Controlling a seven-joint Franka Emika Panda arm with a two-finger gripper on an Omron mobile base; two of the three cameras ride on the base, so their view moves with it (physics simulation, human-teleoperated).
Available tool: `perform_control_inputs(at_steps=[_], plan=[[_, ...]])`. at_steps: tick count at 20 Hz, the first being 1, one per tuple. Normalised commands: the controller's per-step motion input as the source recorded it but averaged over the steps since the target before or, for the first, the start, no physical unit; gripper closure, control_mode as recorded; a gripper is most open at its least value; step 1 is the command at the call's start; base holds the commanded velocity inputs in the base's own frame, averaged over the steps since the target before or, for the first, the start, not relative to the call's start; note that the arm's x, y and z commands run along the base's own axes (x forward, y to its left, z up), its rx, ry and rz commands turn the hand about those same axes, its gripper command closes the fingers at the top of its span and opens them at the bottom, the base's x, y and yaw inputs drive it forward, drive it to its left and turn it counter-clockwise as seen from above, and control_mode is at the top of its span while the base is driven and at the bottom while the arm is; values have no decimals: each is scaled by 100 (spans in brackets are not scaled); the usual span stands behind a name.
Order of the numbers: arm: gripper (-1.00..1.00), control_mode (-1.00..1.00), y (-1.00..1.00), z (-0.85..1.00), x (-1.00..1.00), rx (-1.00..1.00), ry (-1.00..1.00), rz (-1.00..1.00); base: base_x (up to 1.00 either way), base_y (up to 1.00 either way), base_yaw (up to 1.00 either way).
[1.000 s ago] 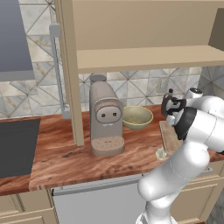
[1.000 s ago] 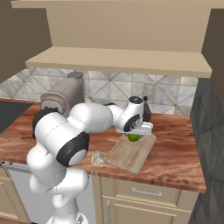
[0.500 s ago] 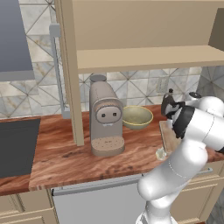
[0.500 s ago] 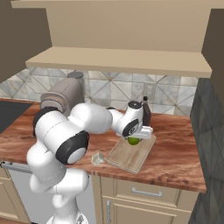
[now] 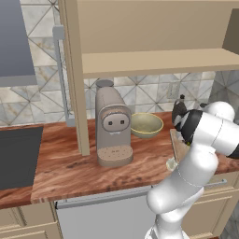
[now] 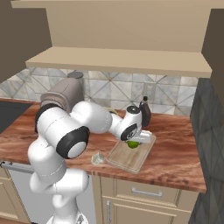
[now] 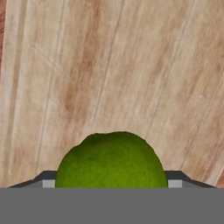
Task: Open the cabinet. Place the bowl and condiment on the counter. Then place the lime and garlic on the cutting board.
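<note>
down at the cutting board (image 6: 131, 155), the gripper (image 6: 133, 143) has its jaws spread wide on either side of the lime (image 7: 111, 160), which sits on the board between the fingers; whether they touch it is unclear. the arm reaches forward, bent low, wrist pointing down, just in front of the condiment bottle (image 6: 145, 113).
</note>
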Motion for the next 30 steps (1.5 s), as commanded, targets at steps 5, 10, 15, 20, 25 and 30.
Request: perform_control_inputs(at_steps=[5, 10, 15, 20, 25, 30], plan=[[100, -100, -8, -18, 0, 0, 0, 0, 0, 0, 0], [-100, -100, -3, -13, 0, 0, 0, 0, 0, 0, 0], [-100, -100, 0, 0, 0, 0, -1, 0, 0, 0, 0], [-100, -100, 0, 9, 0, 0, -4, 0, 0, 0, 0], [-100, -100, 0, 19, 0, 0, -6, 0, 0, 0, 0], [-100, -100, 0, 25, -1, 0, -6, 0, 0, 0, 0]])
